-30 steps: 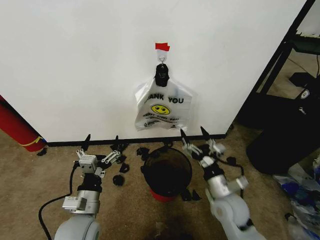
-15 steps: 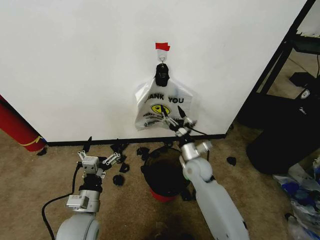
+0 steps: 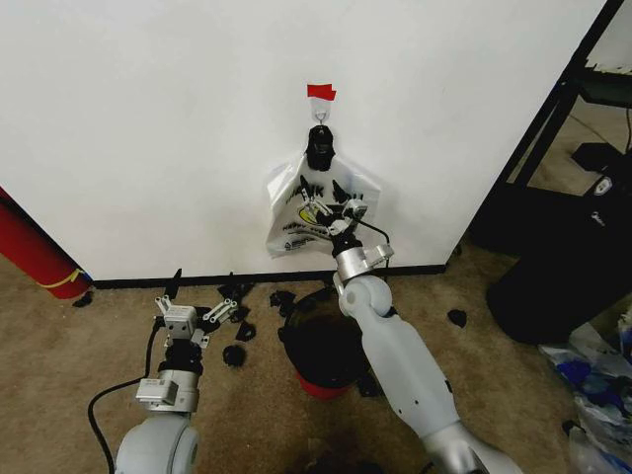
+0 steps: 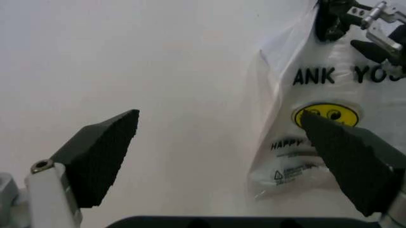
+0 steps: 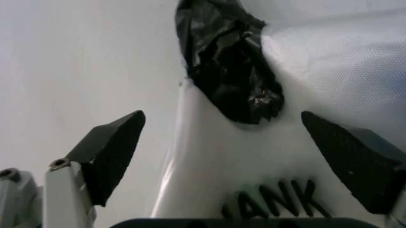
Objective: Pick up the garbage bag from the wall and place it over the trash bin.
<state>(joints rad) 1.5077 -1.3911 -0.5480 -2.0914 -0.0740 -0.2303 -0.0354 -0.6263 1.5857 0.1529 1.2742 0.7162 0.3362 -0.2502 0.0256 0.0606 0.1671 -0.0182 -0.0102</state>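
Observation:
The garbage bag point(image 3: 296, 202) hangs flat on the white wall point(image 3: 148, 118) from a small hook point(image 3: 319, 117) under red tape point(image 3: 320, 92). A crumpled piece point(image 3: 318, 148) of black plastic hangs at its top. My right gripper point(image 3: 334, 209) is raised in front of its smiley print, open. In the right wrist view its fingers point(image 5: 108, 152) stand apart on either side of the black piece point(image 5: 231, 71), not touching it. The red trash bin point(image 3: 314, 385), black inside, stands on the carpet below. My left gripper point(image 3: 202, 286) waits low by the baseboard, open, and faces the bag point(image 4: 317, 118).
A long red cylinder with a yellow band point(image 3: 35, 257) leans at the far left. Black scraps point(image 3: 237, 346) litter the carpet around the bin. A black shelf frame point(image 3: 553, 118) and a dark bulky object point(image 3: 563, 286) stand at the right.
My right arm has swung left and reached forward to the bag on the wall. The left arm has stayed put.

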